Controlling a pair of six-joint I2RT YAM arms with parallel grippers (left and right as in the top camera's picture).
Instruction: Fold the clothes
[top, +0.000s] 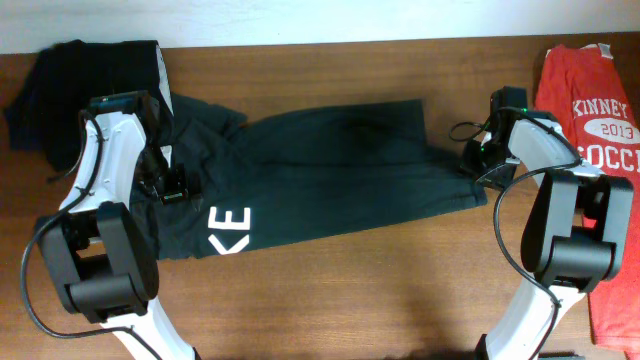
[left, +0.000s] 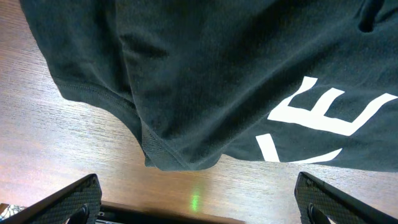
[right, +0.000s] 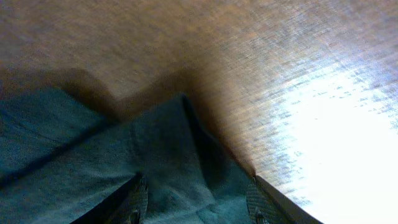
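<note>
Across the middle of the overhead frame, the dark green shirt (top: 330, 170) lies spread on the wooden table (top: 380, 300), long axis left to right; white lettering (top: 232, 232) shows on its lower-left part.

I read the left gripper (top: 172, 190) as sitting over the shirt's left end, just above the lettering. In the left wrist view its fingers (left: 71, 199) stand wide apart at the bottom corners of the frame, with only bare wood between them, so I log it as spread and holding nothing. The shirt's hem (left: 180, 158) lies at the centre of that view, short of the fingers.

The right gripper (top: 478, 158) is at the shirt's right end, centre right of the overhead frame. In the right wrist view, green cloth runs between its two fingers (right: 134, 202) at the bottom edge; a cloth corner points up-frame; I cannot tell whether the fingers are pinching that cloth.

Upper left of the overhead frame: a black garment (top: 80, 80), bunched; right edge: a red shirt (top: 590, 130) with white print.
</note>
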